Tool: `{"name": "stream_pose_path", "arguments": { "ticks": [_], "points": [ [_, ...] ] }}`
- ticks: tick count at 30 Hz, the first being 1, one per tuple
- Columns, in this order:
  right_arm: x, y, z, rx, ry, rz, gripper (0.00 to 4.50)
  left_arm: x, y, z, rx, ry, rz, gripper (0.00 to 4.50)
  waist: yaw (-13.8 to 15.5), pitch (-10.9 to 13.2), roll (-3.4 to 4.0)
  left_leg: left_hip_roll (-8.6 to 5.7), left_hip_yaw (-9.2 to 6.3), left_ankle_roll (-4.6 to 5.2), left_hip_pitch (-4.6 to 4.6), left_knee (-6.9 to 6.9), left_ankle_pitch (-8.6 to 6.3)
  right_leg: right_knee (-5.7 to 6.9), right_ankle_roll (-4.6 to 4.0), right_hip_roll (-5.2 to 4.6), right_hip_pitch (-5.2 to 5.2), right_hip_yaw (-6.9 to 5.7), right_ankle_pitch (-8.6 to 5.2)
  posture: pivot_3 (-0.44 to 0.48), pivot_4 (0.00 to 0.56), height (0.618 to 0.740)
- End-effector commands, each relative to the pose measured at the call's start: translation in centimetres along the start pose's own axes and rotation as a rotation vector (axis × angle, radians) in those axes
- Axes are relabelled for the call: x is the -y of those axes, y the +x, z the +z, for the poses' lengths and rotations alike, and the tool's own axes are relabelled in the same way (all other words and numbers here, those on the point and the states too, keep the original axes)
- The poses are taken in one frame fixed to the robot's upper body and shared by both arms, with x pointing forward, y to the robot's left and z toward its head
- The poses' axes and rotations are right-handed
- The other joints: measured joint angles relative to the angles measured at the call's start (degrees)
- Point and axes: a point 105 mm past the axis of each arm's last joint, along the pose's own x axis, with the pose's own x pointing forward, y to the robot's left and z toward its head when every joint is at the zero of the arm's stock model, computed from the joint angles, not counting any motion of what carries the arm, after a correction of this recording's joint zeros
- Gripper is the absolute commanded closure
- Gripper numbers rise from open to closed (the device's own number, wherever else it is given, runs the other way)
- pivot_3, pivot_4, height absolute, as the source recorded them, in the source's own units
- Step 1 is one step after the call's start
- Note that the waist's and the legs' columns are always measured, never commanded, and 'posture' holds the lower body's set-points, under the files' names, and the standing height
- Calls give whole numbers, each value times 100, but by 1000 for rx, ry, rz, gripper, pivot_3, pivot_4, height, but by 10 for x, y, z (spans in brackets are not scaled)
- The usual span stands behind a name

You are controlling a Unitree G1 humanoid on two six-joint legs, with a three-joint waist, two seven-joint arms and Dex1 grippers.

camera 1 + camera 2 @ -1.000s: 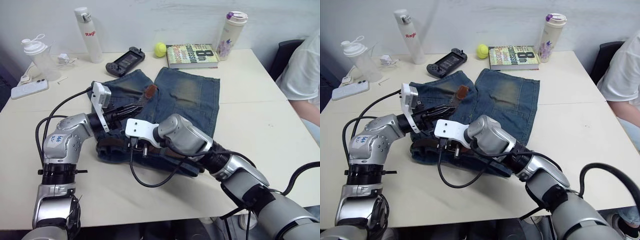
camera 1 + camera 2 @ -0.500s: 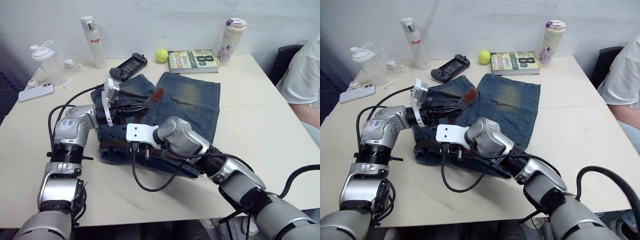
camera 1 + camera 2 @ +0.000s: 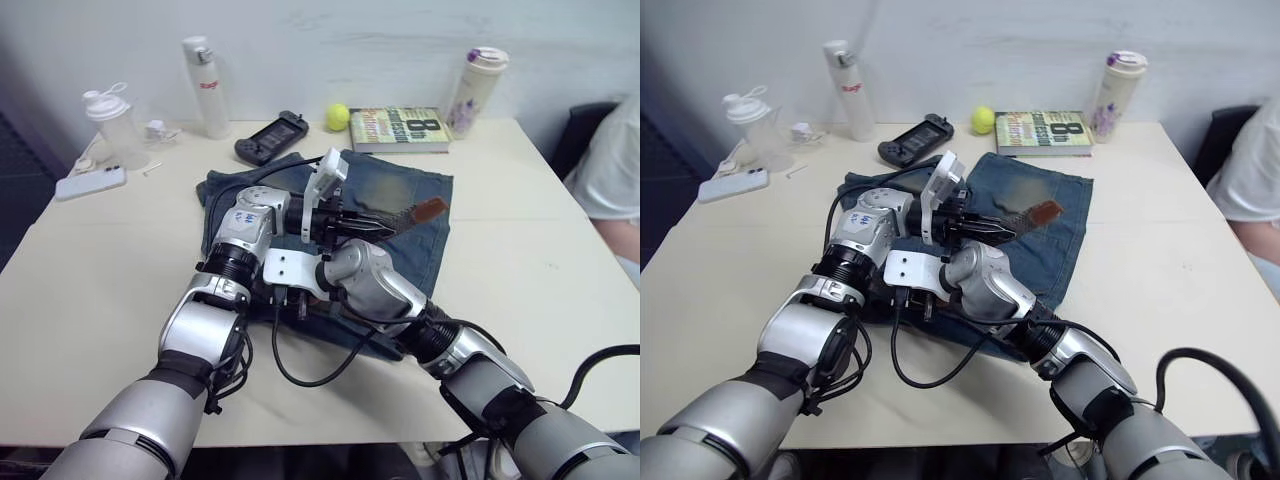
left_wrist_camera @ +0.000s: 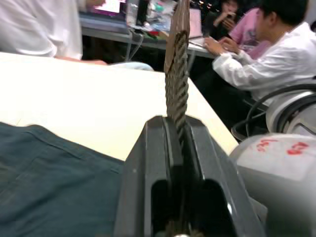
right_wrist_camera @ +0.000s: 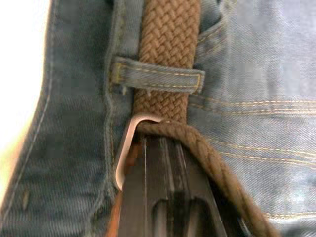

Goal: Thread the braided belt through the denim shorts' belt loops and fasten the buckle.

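The denim shorts (image 3: 400, 215) lie mid-table. The left gripper (image 3: 372, 226), pinching the braided belt (image 3: 418, 211), holds its tip toward three o'clock. The right gripper (image 5: 163, 148) probably clamps the buckle (image 5: 129, 148) beside a belt loop (image 5: 157, 78). Pull gently while the buckle stays anchored.

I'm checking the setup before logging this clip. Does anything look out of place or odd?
Nothing looks damaged or spilled. The left gripper is shut on the braided belt, holding its free end in the air above the denim shorts. At the right gripper, the belt runs under a belt loop and doubles back through the buckle.
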Motion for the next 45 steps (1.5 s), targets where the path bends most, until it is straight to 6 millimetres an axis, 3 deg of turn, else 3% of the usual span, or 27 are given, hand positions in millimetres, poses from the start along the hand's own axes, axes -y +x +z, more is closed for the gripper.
{"name": "stream_pose_path", "arguments": {
  "ticks": [1, 6, 10, 13, 15, 20, 27, 30, 34, 39, 42, 45],
  "points": [
    [-71, 45, -16, -112, -14, 260, 4476, 40, 80, 53, 125, 202, -287, 4500, 38, 0, 4, 0, -2, -1, 4, -1, 1, 5, 4, 2, 0, -2, -3, 0, 150, 740],
    [-69, 45, -16, -113, -9, 246, 4476, 36, 72, 53, 142, 190, -254, 4500, 36, -3, -11, 0, -27, -11, 3, 0, 13, 15, 1, 2, 6, -17, -7, 0, 150, 740],
    [-67, 45, -16, -108, -12, 230, 4476, 24, 41, 52, 158, 187, -144, 4500, 20, -4, -11, 0, -27, -9, 3, 0, 11, 14, 1, 3, 6, -16, -7, 0, 150, 740],
    [-50, 42, -7, -43, 14, 127, 4476, 4, -10, 48, 163, 197, 84, 4500, -7, 0, -17, 3, -28, -11, 4, -2, 12, 15, 1, 5, 5, -16, -7, 0, 150, 740],
    [-34, 33, 0, 27, 59, 31, 4476, -8, -58, 41, 168, 205, 307, 4500, -101, 9, -30, 10, -25, -19, 7, -9, 15, 18, 1, 11, -2, -8, -7, 0, 150, 740],
    [-14, 6, 14, 175, 157, -109, 4476, -2, -125, 19, 169, 190, 627, 4500, -198, 103, -72, 33, -26, -82, -12, -37, 50, 45, -9, 30, -50, -11, -13, 0, 150, 740],
    [-5, -44, 27, 384, 319, -198, 4476, 33, -146, -2, 164, 141, 803, 4500, -106, 163, -124, 15, -32, -58, -122, -9, 51, 54, -9, 16, -126, -8, -11, 0, 150, 740],
    [8, -80, 35, 525, 404, -280, 4476, 43, -150, -8, 157, 122, 852, 4500, -69, 197, -125, 11, -35, -53, -147, -6, 51, 48, -8, 14, -143, -9, -11, 0, 150, 740],
    [12, -114, 44, 645, 438, -309, 4476, 48, -155, -12, 149, 109, 886, 4500, 11, 203, -122, 10, -36, -53, -200, -3, 67, 63, -8, 15, -207, -13, -10, 0, 150, 740],
    [-3, -126, 30, 653, 437, -327, 4476, 49, -159, -7, 152, 114, 901, 4500, 19, 213, -123, 10, -36, -53, -201, -6, 70, 59, -8, 15, -206, -16, -10, 0, 150, 740],
    [-16, -121, 16, 628, 404, -355, 3499, 48, -160, -2, 141, 142, 909, 4500, 25, 216, -127, 6, -34, -50, -201, -7, 68, 51, -8, 14, -202, -16, -10, 0, 150, 740],
    [-22, -110, 5, 554, 275, -422, 2112, 50, -161, -7, 86, 172, 911, 4500, 14, 232, -130, 4, -32, -48, -202, -6, 70, 53, -8, 14, -204, -15, -10, 0, 150, 740]
  ]
}}
